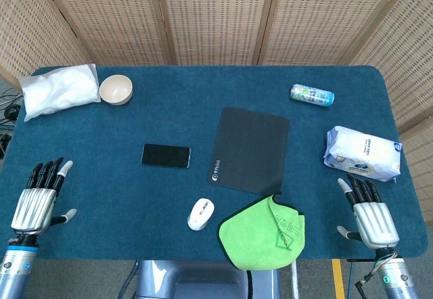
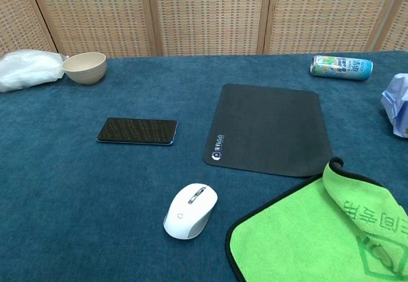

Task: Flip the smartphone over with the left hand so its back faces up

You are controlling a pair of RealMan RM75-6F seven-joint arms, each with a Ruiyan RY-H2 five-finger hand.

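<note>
Nothing started yet: the reach is the step in hand. The phone (image 1: pixel 166 155) lies flat on the blue table (image 1: pixel 135 211), dark glossy face up by the look of it, long side running left-right, left of the mousepad (image 1: pixel 249 149) and up-left of the white mouse (image 1: pixel 200 214). Nothing touches it.

Left hand (image 1: pixel 37 201) is held up over the near left table edge, palm down, fingers straight and slightly apart, thumb out to the side, holding nothing. Phone is well apart from it, forward and to its right. Right hand (image 1: pixel 369 214) is held up over the near right edge, same pose, fingers extended, empty, just below the white packet (image 1: pixel 362 153). Neither hand shows in the chest view.

Next move, as I judge it: left hand travels forward and inward to the phone, comes down at its near long edge or left short end, gets fingertips under or pinches the thin edge, then rolls it over. The phone is thin and flat on cloth, so getting a finger under looks like the hard part; it may slide toward the mousepad instead of lifting.

Also on the table: bowl (image 1: pixel 116 88) and white bag (image 1: pixel 59 90) far left, can (image 1: pixel 312 95) lying far right, green cloth (image 1: pixel 264 233) near front.
</note>
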